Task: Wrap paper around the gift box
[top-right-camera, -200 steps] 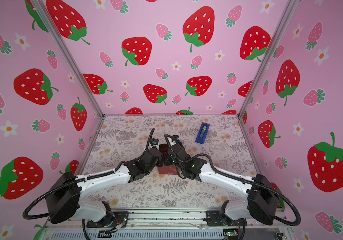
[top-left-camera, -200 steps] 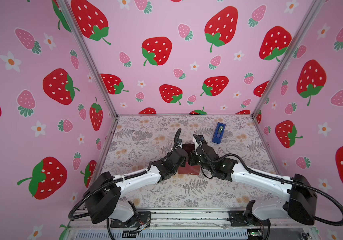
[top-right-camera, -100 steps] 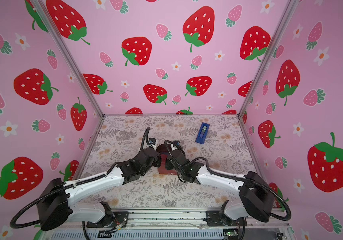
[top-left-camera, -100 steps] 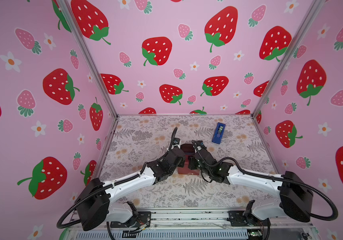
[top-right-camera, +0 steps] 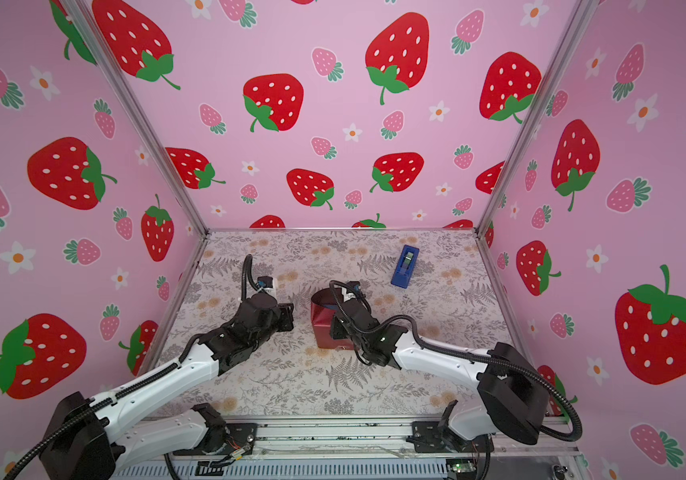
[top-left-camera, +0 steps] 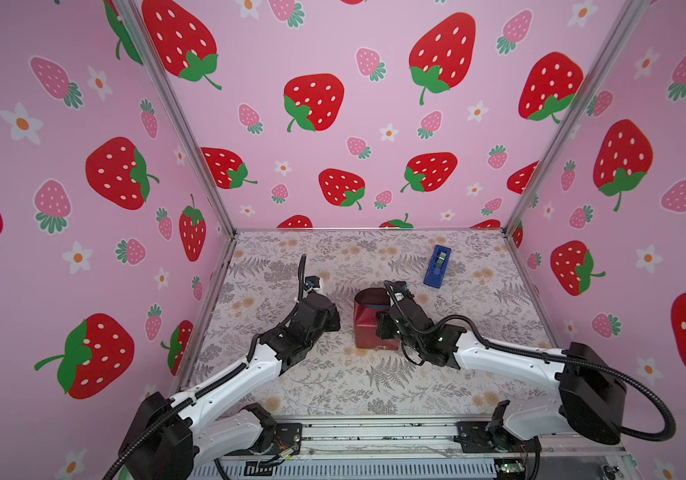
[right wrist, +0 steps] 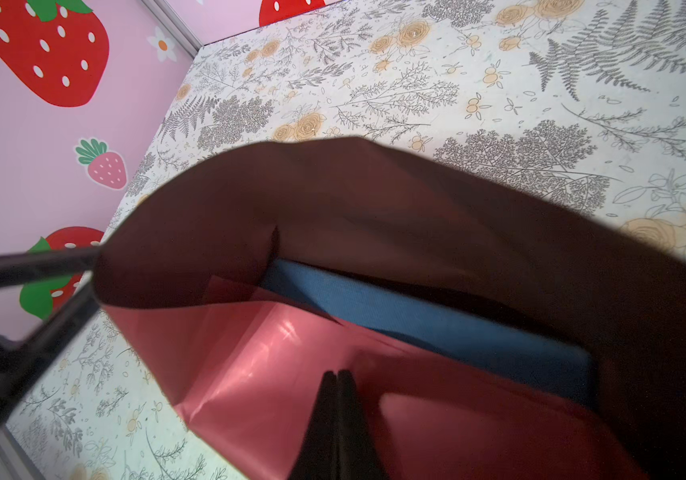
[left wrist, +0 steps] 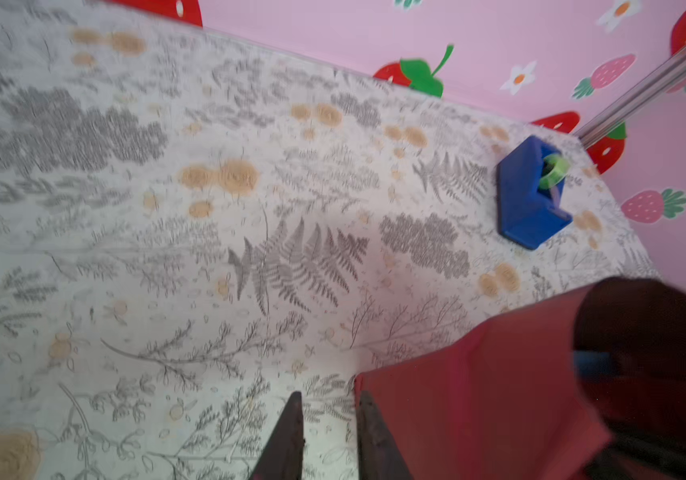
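Since a second ago the left claw [left wrist: 330,402] has come off the parcel and drawn back to its own side; it now sits just beside the paper's [top-left-camera: 368,332] near corner, its fingers spread a little with only bare bench [top-left-camera: 333,386] between them, pinching nothing; the right claw [right wrist: 335,376] stays at the parcel, fingertips pressed together and resting on the glossy red fold, and I cannot tell whether a thin layer is caught between them.

As to progress, I judge the wrap roughly half done; the paper is carried round the gift box [right wrist: 437,328], which sits mid-bench inside it; the near and side faces are covered in both top views, but the far flap stands up in a loose curl like a hood, and the blue top of the box shows under it in the right wrist view; the ends look unfolded, and no tape is visible on any seam.

What is left, by my reading: bring the standing flap down over the top, crease and close the open ends, and fasten them; the tape dispenser [top-left-camera: 437,266] stands well apart, toward the back right of the bench.
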{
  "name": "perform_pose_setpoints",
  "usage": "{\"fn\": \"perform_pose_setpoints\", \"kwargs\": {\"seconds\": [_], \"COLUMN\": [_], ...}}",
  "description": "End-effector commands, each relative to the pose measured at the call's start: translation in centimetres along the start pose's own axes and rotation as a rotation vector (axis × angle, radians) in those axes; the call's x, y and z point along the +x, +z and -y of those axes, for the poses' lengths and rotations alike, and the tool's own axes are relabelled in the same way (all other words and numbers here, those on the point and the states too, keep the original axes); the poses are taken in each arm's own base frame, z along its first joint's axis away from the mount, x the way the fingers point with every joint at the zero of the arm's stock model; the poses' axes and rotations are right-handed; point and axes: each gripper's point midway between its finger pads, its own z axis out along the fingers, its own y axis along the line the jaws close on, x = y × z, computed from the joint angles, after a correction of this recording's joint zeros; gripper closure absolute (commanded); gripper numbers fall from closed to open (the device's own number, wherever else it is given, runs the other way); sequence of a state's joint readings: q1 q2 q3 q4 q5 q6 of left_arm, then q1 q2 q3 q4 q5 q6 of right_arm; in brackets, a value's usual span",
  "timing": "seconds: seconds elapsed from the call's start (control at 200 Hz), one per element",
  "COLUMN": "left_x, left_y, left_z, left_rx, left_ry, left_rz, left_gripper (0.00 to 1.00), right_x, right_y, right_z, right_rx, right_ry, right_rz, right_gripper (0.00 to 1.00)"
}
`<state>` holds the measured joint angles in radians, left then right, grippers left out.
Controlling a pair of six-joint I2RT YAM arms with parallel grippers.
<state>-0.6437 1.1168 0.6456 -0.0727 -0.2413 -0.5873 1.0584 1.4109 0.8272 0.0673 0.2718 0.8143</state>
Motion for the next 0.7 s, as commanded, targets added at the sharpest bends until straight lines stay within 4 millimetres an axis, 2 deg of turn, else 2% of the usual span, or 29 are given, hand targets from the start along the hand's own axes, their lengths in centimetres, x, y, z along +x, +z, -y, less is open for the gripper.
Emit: {"fn": "perform_pose_setpoints", "kwargs": {"seconds": [0.0, 0.245, 0.465, 0.695], "left_x": [1.3, 3.0, 2.9, 2.2], "left_y": [0.6, 2.5, 3.3, 2.8], "left_z": [1.9, 3.5, 5.2, 6.2], "left_rx": [0.127, 0.215, 0.282, 0.333], "left_ry": [-0.089, -0.102, -0.113, -0.145], "left_rz": [-0.037, -0.095, -0.116, -0.096], "left_gripper": [0.73, 0.72, 0.72, 0.72], "right_x": [3.5, 3.7, 3.7, 4.1], "right_y": [0.7, 0.9, 0.9, 1.2], "right_z": [2.5, 2.3, 2.4, 2.4], "right_rx": [0.087, 0.078, 0.079, 0.078], "right_ry": [-0.021, -0.013, -0.011, -0.011], "right_rz": [-0.102, -0.112, -0.114, -0.125], "right_gripper": [0.98, 0.98, 0.98, 0.98]}}
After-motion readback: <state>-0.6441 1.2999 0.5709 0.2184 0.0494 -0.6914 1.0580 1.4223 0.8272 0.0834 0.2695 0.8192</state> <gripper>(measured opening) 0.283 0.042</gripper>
